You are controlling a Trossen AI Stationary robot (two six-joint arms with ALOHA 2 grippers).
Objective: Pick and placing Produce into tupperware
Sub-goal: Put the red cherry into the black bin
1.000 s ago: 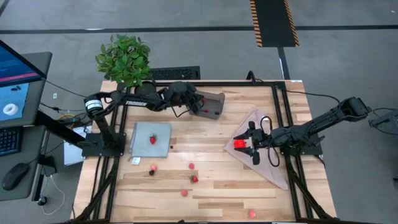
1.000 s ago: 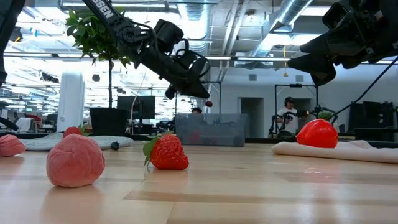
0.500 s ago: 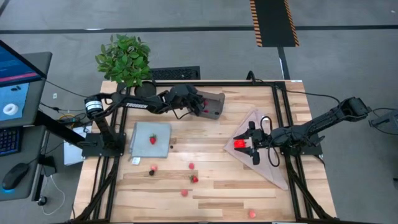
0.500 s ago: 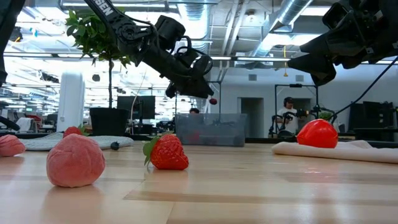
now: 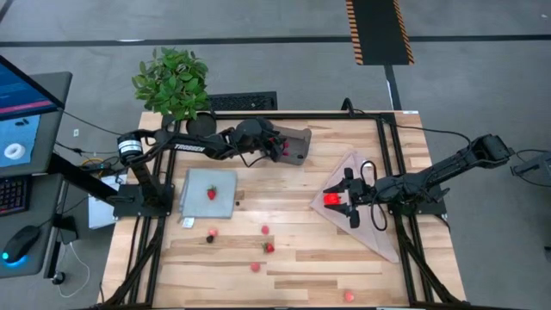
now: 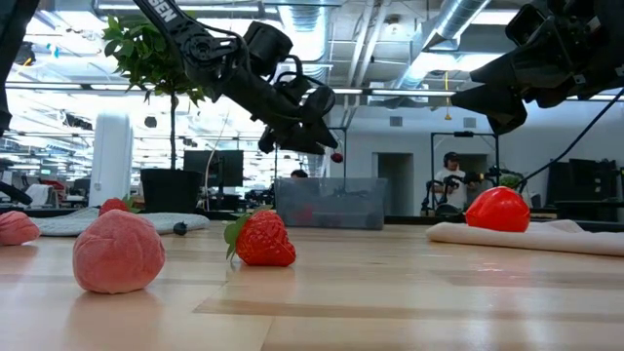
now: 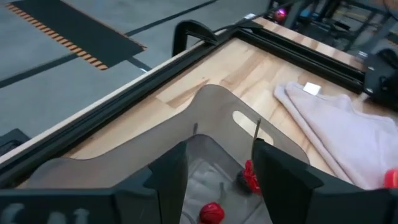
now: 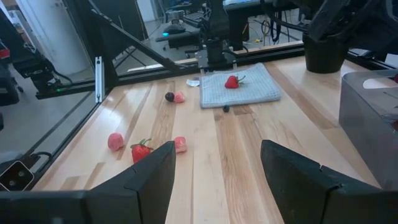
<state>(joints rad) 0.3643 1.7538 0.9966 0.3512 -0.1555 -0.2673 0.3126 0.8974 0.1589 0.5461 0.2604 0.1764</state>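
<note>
The tupperware point(image 5: 295, 146) stands at the table's far edge, with red produce pieces point(image 7: 211, 211) lying in it. My left gripper point(image 7: 217, 168) hangs open right above it. A small dark berry point(image 6: 336, 157) shows just under one fingertip in the low view. More produce lies loose on the wood point(image 5: 265, 229), and a strawberry point(image 5: 211, 193) rests on a pale mat point(image 5: 222, 182). My right gripper point(image 5: 346, 200) stands open above a beige cloth point(image 5: 370, 220). The bright red round piece point(image 6: 497, 210) rests on that cloth. My left gripper has the dark berry point(image 6: 336, 157) right at one fingertip, above the tub. I cannot tell whether the finger touches it.
A potted plant point(image 5: 172, 82) stands at the far left corner, close behind my left arm. Black frame rails point(image 5: 383, 164) run along the table's sides. Bare wood lies between the mat and the cloth.
My left gripper has shifted a little toward the table's right edge, over the tub. Its fingers stand farther apart in the low view. The dark berry has stayed at the fingertip.
</note>
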